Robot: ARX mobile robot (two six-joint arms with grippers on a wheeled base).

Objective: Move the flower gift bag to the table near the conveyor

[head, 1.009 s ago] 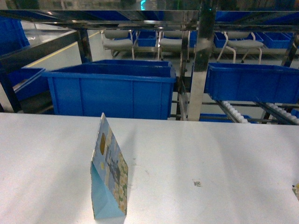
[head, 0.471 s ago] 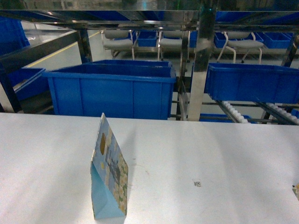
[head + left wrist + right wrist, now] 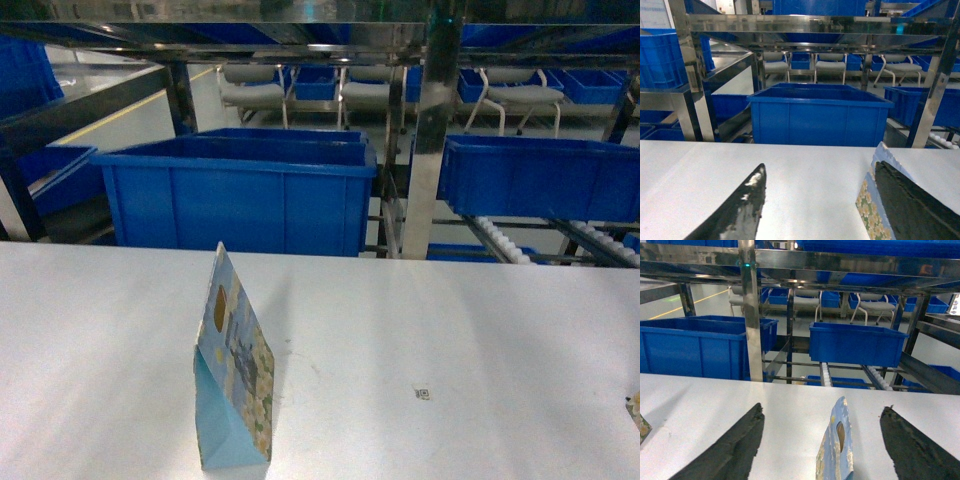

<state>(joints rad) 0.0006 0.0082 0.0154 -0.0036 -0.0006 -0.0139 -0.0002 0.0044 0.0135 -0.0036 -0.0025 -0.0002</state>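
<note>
i'm seeing the bag (image 3: pixel 234 372) standing upright on the table (image 3: pixel 450 330), at its near left part, with blue bins (image 3: pixel 240 190) and the conveyor (image 3: pixel 505 240) beyond the far edge. my left claw (image 3: pixel 820 210) is hanging wide over the table, its right finger (image 3: pixel 912 205) just beside a flowered bag (image 3: pixel 871 216). my right claw (image 3: pixel 822 452) is also gaping wide, with a bag (image 3: pixel 836 446) standing between its fingers; i can't tell if they're touching it.
</note>
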